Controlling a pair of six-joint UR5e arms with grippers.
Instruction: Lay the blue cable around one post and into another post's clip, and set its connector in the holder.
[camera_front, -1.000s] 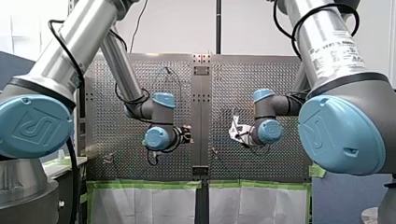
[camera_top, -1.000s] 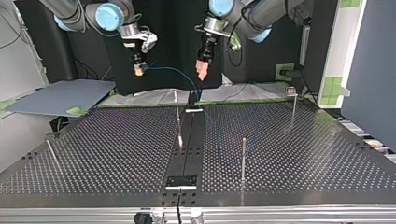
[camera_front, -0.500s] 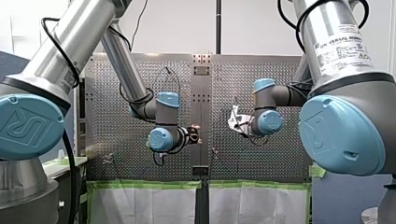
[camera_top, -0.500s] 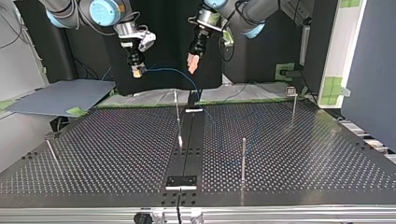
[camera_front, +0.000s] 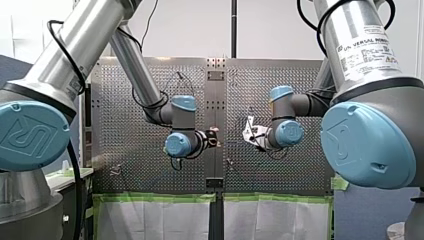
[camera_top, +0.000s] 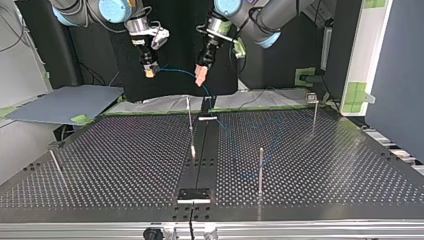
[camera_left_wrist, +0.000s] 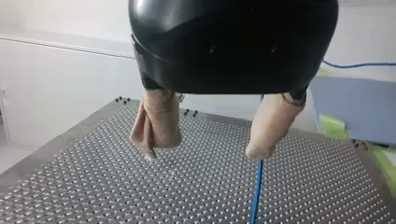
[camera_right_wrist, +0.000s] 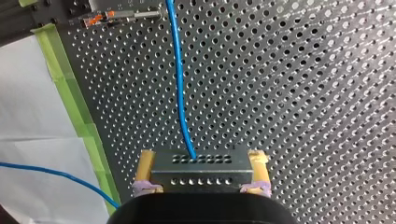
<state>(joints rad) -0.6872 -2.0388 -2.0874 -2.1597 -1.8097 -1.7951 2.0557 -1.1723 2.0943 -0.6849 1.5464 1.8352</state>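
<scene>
High over the table's far edge, my right gripper (camera_top: 149, 73) is shut on the grey metal connector (camera_right_wrist: 201, 171), which sits between its yellow pads (camera_right_wrist: 146, 162). The blue cable (camera_right_wrist: 179, 84) leaves the connector and runs ahead down to the perforated table. In the top view the blue cable (camera_top: 181, 73) arcs from that gripper past my left gripper (camera_top: 201, 79). My left gripper (camera_left_wrist: 208, 149) hangs open, with beige fingers (camera_left_wrist: 156, 122) spread and nothing between them. The cable (camera_left_wrist: 255, 196) passes just under one finger. In the front view my left gripper (camera_front: 213, 136) and my right gripper (camera_front: 248, 135) face each other.
Thin metal posts stand on the table: one (camera_top: 189, 114) near the black centre strip (camera_top: 202, 155), one (camera_top: 260, 167) nearer the camera, one with a clip head (camera_top: 311, 98) at the view's right, one (camera_top: 54, 162) at its left. A grey board (camera_top: 65, 102) lies beyond the table.
My left gripper has moved toward the top view's left, closer to my right gripper and the cable. My right gripper has kept its hold on the connector and shifted only slightly.
</scene>
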